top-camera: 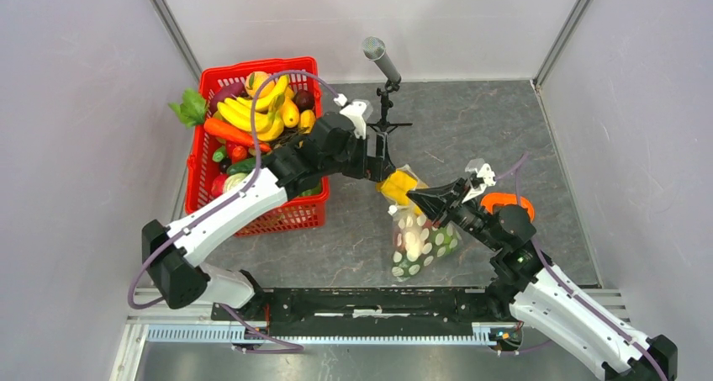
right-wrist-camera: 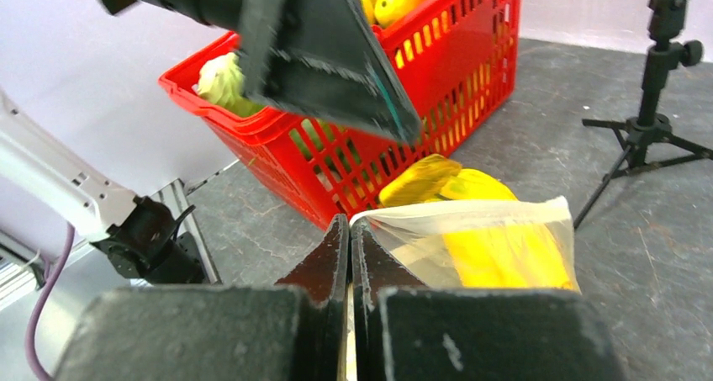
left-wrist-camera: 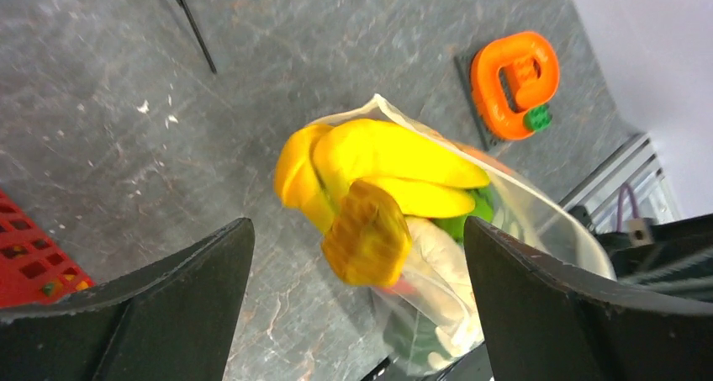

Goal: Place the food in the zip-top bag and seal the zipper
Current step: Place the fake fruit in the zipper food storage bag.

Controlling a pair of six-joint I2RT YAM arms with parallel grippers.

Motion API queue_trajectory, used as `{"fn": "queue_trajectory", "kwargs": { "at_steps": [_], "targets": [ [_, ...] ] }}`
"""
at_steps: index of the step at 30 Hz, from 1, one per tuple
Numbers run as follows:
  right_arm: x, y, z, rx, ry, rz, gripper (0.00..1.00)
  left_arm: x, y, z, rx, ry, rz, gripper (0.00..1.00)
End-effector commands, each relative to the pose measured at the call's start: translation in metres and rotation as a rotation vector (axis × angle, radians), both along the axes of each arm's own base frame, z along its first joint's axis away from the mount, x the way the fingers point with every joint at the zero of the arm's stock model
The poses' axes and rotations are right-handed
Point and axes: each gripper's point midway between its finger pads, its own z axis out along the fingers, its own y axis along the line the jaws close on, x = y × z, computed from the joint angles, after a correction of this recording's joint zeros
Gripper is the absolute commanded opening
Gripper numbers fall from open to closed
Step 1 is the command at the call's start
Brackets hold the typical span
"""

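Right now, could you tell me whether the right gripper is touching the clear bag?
Touching. The right wrist view shows the right gripper shut on the top edge of the bag, with the plastic pinched between its two fingers.

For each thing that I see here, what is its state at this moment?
Bag: mouth open, not sealed, partly filled.
Bananas: partly in the bag, stem end sticking out.
Left jaws: open, above the bananas.
Right jaws: shut on the bag's edge.
Basket: heaped full.
Microphone: standing.
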Motion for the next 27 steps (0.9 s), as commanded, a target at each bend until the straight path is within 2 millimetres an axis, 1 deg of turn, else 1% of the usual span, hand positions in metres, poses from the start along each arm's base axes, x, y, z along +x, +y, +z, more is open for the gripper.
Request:
{"fn": "queue_trajectory", "kwargs": {
  "at_steps": [1,4,6,8,11,15,17,20,24,25,27],
  "targets": [
    [-0.016,0.005,0.044,0.053,-0.181,0.082,0.00,-0.004,-0.006,-0.031,0.056,0.039,-0.073,0.98],
    [-0.013,0.004,0.040,0.055,-0.166,0.063,0.00,-0.011,-0.008,-0.037,0.067,0.053,-0.124,0.93],
    [-0.012,0.003,0.037,0.057,-0.154,0.056,0.00,-0.017,-0.006,-0.041,0.074,0.067,-0.140,0.88],
    [-0.010,0.004,0.034,0.055,-0.145,0.052,0.00,-0.021,-0.002,-0.042,0.079,0.073,-0.140,0.86],
    [-0.008,0.004,0.029,0.049,-0.132,0.044,0.00,-0.026,0.007,-0.042,0.113,0.070,-0.126,0.87],
    [-0.006,0.006,0.026,0.044,-0.124,0.046,0.00,-0.030,0.020,-0.029,0.134,0.029,-0.104,0.90],
    [-0.004,0.007,0.023,0.039,-0.113,0.044,0.01,-0.035,0.025,-0.025,0.141,0.024,-0.105,0.92],
    [-0.002,0.007,0.024,0.043,-0.112,0.037,0.01,-0.052,0.031,-0.027,0.149,0.051,-0.152,0.94],
    [0.000,0.004,0.030,0.049,-0.127,0.017,0.01,-0.079,0.035,-0.038,0.133,0.122,-0.226,0.95],
    [0.001,0.003,0.030,0.041,-0.126,0.009,0.01,-0.084,0.037,-0.041,0.128,0.137,-0.230,0.95],
    [0.004,0.002,0.029,0.026,-0.118,-0.010,0.01,-0.088,0.041,-0.043,0.133,0.154,-0.198,0.94]
  ]
}}
